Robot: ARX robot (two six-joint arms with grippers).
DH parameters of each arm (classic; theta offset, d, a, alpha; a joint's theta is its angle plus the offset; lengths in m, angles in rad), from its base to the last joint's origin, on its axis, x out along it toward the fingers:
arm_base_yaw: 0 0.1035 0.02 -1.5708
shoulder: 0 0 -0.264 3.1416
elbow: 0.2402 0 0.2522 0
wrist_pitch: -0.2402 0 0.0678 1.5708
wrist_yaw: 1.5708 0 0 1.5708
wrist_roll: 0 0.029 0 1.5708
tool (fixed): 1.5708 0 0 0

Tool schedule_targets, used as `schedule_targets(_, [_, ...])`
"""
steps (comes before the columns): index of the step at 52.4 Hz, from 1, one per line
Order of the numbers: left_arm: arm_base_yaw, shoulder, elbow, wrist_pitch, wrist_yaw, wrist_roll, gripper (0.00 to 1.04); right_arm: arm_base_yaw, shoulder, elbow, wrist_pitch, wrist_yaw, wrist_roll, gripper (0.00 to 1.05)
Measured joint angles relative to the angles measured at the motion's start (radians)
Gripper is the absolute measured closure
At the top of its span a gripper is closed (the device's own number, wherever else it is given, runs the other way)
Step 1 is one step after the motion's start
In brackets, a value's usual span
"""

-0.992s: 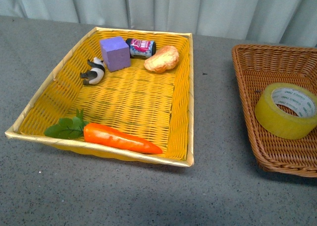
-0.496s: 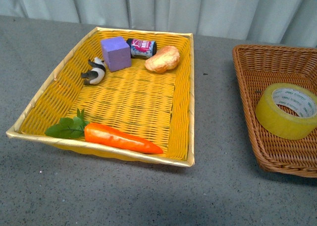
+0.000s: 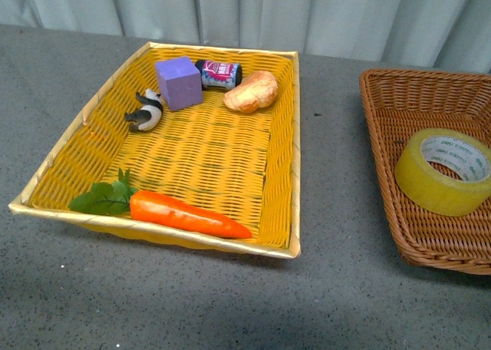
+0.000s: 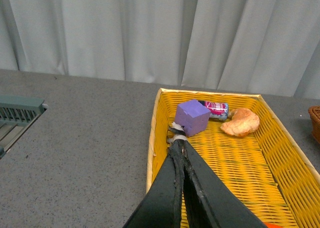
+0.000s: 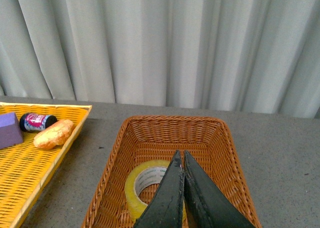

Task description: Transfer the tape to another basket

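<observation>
Tape (image 3: pixel 443 171) lies flat in the brown basket (image 3: pixel 399 104), near its front edge, core opening facing up. So the task's thing already sits in the wicker tray, well apart from the yellow basket (image 3: pixel 295 135); I judge the move done, or nearly, with the arms already clear.

Right gripper (image 5: pixel 182 160) is held back short of the brown basket, jaws pressed together, nothing between them; its tips sit over the roll in the right wrist view. Left gripper (image 4: pixel 181 147) is likewise clenched on nothing, held back short of the yellow basket, well away from the purple cube (image 3: pixel 179 82). Neither arm shows in the front view.

To finish well, I would keep the right arm clear of the tape when swinging it away, so the tips do not catch the roll's rim or the wicker wall. Keep the left arm well away from the cube.

Contents, relative to the cube:
- small can (image 3: pixel 218 74) just beside it
- bread roll (image 3: pixel 251 90) beyond the can
- panda figure (image 3: pixel 145 110) just nearer the front
- carrot (image 3: pixel 186 215) with leaves, well apart at the basket's front edge

Brown basket holds the tape alone, as far as I can see.
</observation>
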Motion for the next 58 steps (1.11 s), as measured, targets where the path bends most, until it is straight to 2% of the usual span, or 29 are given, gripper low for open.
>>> schedule_targets(32, [0.0, -0.421, -0.005, -0.386, 0.0, 0.0, 1.01, 0.0, -0.389, -0.007, -0.362, 0.0, 0.0, 1.04])
schedule_targets(58, [0.0, -0.596, -0.005, -0.559, 0.0, 0.0, 1.01, 0.0, -0.542, -0.007, -0.514, 0.0, 0.0, 1.04])
